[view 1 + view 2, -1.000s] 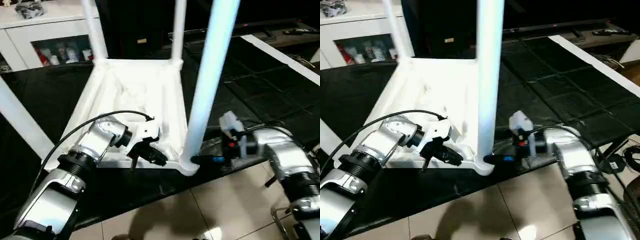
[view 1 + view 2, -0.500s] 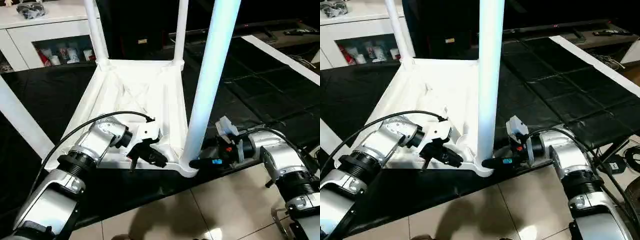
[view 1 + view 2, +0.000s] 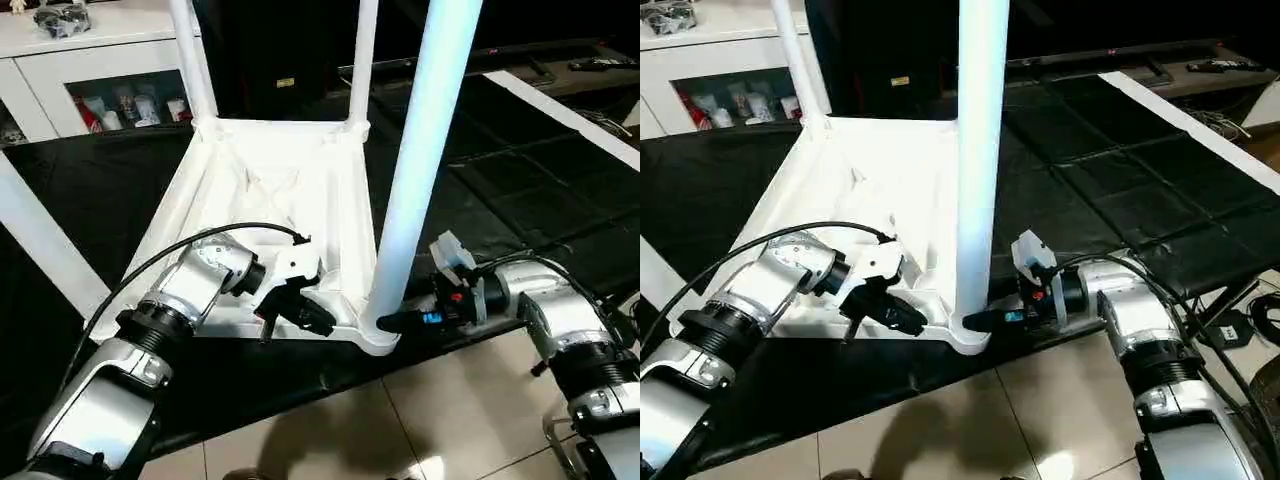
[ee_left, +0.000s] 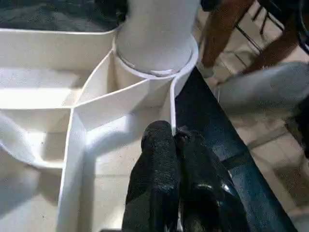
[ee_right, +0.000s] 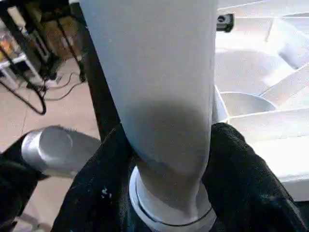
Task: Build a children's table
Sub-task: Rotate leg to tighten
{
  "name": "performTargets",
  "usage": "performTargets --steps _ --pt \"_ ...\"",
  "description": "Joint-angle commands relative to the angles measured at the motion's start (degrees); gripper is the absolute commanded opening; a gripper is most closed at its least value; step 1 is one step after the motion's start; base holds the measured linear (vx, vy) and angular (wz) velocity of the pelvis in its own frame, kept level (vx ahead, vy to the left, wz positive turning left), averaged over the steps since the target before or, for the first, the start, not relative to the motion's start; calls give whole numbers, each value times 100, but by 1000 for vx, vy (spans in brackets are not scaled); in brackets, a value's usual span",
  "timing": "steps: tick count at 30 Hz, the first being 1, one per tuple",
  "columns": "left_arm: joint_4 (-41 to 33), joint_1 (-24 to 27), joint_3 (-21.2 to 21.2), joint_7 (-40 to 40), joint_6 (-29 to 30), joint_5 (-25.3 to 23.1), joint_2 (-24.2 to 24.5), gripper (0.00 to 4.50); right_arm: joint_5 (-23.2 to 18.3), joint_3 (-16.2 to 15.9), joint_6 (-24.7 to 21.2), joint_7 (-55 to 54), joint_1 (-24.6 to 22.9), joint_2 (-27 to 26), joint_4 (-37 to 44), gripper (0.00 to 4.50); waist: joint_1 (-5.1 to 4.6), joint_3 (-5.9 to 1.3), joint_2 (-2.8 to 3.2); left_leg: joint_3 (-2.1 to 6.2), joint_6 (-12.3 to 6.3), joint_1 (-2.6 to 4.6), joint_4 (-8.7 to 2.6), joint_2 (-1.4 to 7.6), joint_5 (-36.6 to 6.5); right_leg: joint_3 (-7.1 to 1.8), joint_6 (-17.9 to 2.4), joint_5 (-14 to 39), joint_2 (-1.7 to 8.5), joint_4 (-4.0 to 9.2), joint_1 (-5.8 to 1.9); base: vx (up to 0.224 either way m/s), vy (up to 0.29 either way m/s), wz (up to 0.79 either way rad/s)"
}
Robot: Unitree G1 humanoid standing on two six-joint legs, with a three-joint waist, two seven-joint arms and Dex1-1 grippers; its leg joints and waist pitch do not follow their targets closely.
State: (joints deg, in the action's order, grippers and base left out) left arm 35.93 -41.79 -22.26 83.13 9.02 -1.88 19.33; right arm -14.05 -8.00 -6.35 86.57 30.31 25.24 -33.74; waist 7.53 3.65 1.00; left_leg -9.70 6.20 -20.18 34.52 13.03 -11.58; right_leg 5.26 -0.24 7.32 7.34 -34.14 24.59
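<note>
Nearest, the left gripper [image 4: 176, 159] pinches the near rim of the upturned white ribbed plastic tabletop [image 3: 262, 190] on the black mat [image 3: 500, 190]. At its near right corner, the right gripper [image 5: 166, 159] clamps the base of the upright white tube leg [image 3: 420, 150]; the right wrist view shows both pads touching it.

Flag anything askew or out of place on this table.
Nothing is damaged or spilled. The two near legs and two far legs stand upright in the tabletop sockets.
</note>
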Motion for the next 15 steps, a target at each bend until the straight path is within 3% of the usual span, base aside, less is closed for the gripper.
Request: performTargets --steps 1,3,4,7,8,10,11,13,14,15 --pt "52 51 18 -576 136 -39 -244 0 -259 57 -164 -164 -142 -173 336 198 -16 -501 -125 -134 -578 -30 -365 -42 -619 -172 -1453 1394 34 273 -399 0 0 0" --pt "117 23 177 -1014 236 -18 -402 0 -230 118 -332 -586 -266 -280 455 198 11 -478 -130 -141 -502 -11 -381 -46 -757 -179 -1370 1666 27 317 -380 0 0 0" --pt "149 6 281 -1284 298 4 -507 0 -200 172 -444 -912 -328 -370 497 198 27 -461 -127 -153 -418 41 -388 -49 -997 -183 -1287 1994 33 373 -337 0 0 0" --pt "125 -4 528 -1861 613 101 -774 0 -173 365 -721 -1755 -459 -658 584 197 -19 -439 -137 -110 -232 -1 -429 -92 -1258 -140 -851 2848 43 459 -372 -40 -4 -1" --pt "92 4 604 -2071 711 121 -868 0 -129 400 -712 -2005 -529 -751 652 196 -44 -427 -110 -105 -175 2 -432 -104 -1340 -130 -713 3044 40 508 -356 -55 -5 -1" --pt "7 28 812 -2659 953 153 -1134 0 67 470 -809 -2753 -653 -1008 781 196 -113 -414 -137 -96 -136 -14 -431 -139 -1430 -85 -497 3372 27 571 -352 0 0 0" --pt "-18 39 869 -2885 995 143 -1249 0 173 475 -829 -3045 -661 -1124 804 196 -167 -414 -118 -78 -110 -42 -431 -156 -1439 -53 -386 3501 23 598 -364 0 0 0" --pt "-55 57 927 -3120 1057 138 -1387 0 290 498 -884 -3434 -640 -1280 794 196 -256 -417 -106 -65 -109 -58 -429 -170 -1486 -2 -299 3583 16 639 -363 0 0 0" --pt "-90 77 967 -3313 1119 126 -1511 0 377 531 -1000 -3803 -598 -1429 771 196 -309 -421 -121 -49 -132 -93 -428 -183 -1514 42 -219 3619 6 655 -399 0 0 0" --pt "-112 95 962 -3448 1150 85 -1596 0 458 550 -1087 -4141 -552 -1569 742 196 -313 -425 -91 -41 -148 -90 -441 -182 -1512 55 -209 3609 17 670 -405 0 0 0"
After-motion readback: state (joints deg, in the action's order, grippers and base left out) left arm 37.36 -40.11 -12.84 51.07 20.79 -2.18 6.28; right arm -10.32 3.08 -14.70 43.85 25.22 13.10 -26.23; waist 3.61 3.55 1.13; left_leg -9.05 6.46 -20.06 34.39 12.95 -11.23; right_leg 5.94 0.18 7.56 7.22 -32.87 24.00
